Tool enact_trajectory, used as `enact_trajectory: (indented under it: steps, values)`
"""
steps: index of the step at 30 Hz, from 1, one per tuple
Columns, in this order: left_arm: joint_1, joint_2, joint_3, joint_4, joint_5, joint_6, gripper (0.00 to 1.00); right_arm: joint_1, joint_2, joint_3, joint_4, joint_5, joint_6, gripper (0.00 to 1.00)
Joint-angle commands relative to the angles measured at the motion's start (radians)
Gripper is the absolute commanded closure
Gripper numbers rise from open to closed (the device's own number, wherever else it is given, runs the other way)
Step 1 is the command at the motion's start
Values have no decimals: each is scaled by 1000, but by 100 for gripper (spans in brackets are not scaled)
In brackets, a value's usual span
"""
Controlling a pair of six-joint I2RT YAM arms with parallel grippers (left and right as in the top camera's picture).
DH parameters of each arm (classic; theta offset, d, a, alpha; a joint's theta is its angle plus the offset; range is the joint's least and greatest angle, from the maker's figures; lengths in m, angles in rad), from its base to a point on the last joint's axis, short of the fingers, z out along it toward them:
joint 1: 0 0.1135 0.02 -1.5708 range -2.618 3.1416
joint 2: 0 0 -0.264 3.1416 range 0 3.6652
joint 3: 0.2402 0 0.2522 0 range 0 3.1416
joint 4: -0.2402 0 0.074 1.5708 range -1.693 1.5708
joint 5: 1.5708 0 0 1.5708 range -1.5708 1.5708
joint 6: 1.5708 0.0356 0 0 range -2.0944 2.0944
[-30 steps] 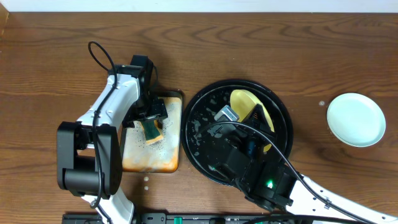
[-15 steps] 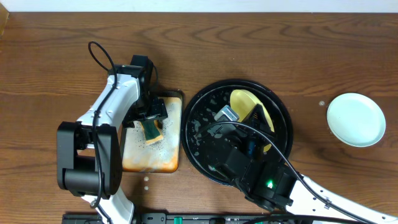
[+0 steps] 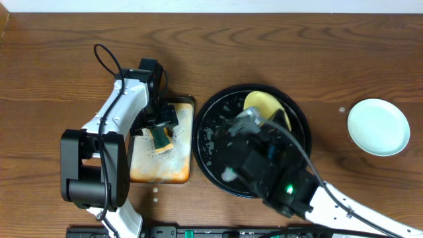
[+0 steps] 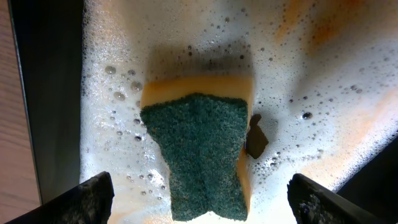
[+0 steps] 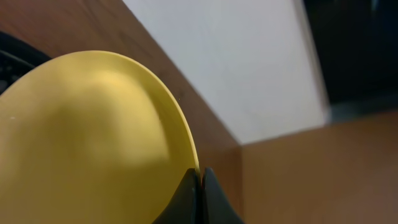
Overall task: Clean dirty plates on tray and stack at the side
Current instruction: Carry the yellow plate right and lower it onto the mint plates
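Holding the yellow plate [image 5: 93, 143] tilted over the black tray [image 3: 200, 132] by a thin rim pinch in our closed right gripper [image 5: 200, 184], we log one likely hazard: wet plastic slipping free and dropping, while our left gripper [image 4: 199, 200] waits open astride the sponge [image 4: 196, 140].

Two plates [image 3: 261, 102] [image 3: 379, 127], two trays [image 3: 215, 125] [image 3: 155, 168] — one sponge [image 3: 162, 137]

Green-topped sponge [image 4: 198, 155] lies in foamy rectangular tray [image 4: 323, 81].
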Motion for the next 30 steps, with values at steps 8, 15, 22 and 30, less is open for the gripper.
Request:
enact_trajectory:
  steps: [8,15,22,30]
  values:
    - [6,7,-6,-3,2,13,10,-322,-76,48,-62,-360,302,99]
    - [6,7,-6,-3,2,13,10,-670,-123,61,-137,-681,428,99]
    - [6,7,-6,-3,2,13,10,-1107,-115,61,-161,-905,490,99]
    - [6,7,-6,-3,2,13,10,-1361,-47,61,-173,-1208,457,97]
